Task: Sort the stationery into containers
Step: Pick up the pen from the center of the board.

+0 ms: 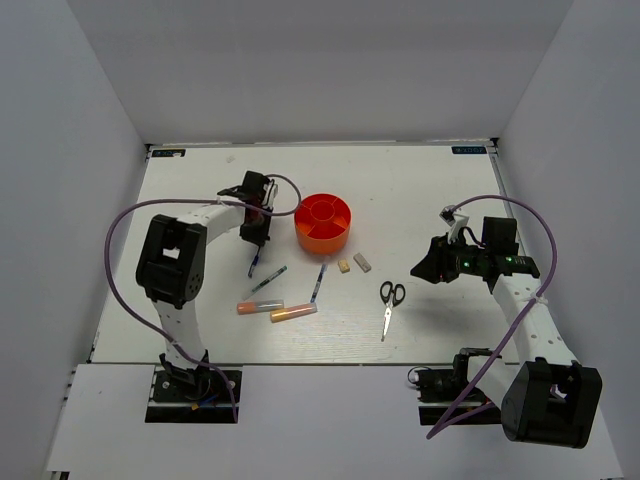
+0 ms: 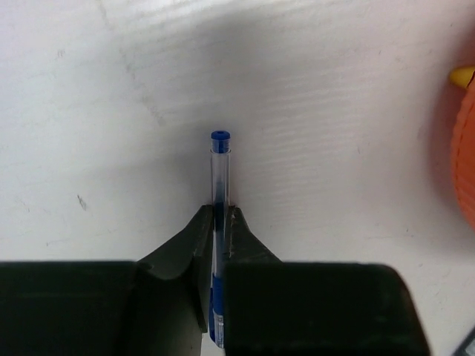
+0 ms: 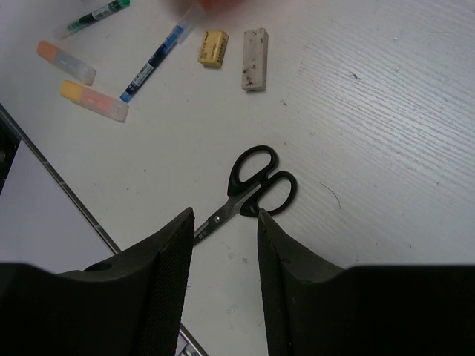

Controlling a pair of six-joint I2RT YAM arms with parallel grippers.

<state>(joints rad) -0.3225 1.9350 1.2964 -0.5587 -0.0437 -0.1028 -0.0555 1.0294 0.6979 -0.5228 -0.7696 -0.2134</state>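
Note:
My left gripper is just left of the round orange-red container. Its jaws are shut on a thin blue pen, whose capped end sticks out past the fingertips over the table. My right gripper hangs open above the black-handled scissors, holding nothing. On the table between the arms lie another blue pen, a dark green pen, two orange-and-clear markers and two beige erasers.
White walls close in the table at the back and both sides. The near table edge runs just below the scissors' blades. A purple cable loops from each arm.

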